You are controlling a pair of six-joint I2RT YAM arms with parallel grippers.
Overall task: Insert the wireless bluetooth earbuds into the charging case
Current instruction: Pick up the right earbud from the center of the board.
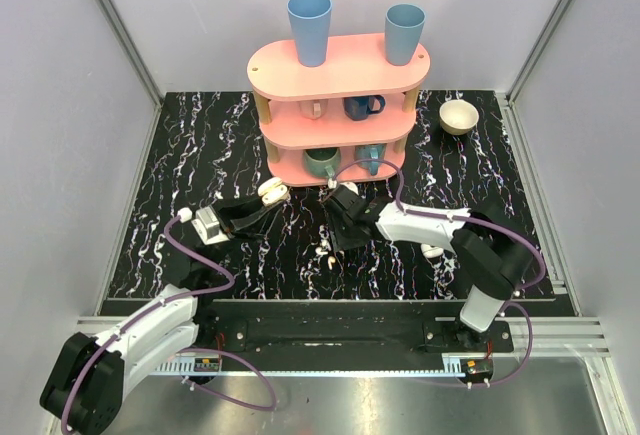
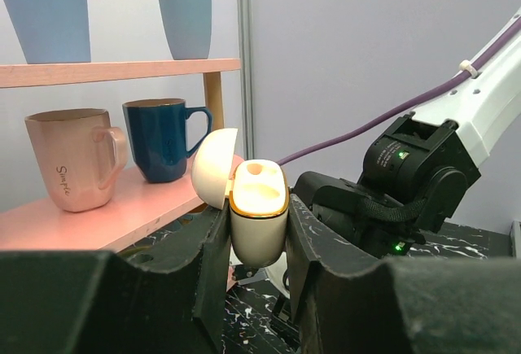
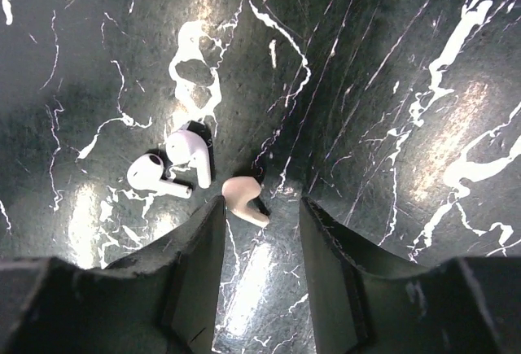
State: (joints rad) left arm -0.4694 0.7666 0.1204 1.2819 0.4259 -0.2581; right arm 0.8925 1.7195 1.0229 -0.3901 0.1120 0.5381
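My left gripper point(image 1: 262, 200) is shut on the cream charging case point(image 1: 272, 191) and holds it above the table in front of the shelf. In the left wrist view the case point(image 2: 258, 207) stands upright between the fingers, gold-rimmed, with its lid open to the left. My right gripper point(image 1: 338, 238) is open and points down over the earbuds point(image 1: 322, 255) on the black marble table. In the right wrist view a cream earbud point(image 3: 242, 198) lies between the open fingers, close to the left one. Two white earbuds point(image 3: 155, 177) point(image 3: 191, 152) lie just to its left.
A pink three-tier shelf point(image 1: 340, 67) stands at the back with two blue cups on top and mugs on its lower tiers. A beige bowl point(image 1: 459, 115) sits at the back right. A small white object point(image 1: 432, 251) lies partly under my right arm.
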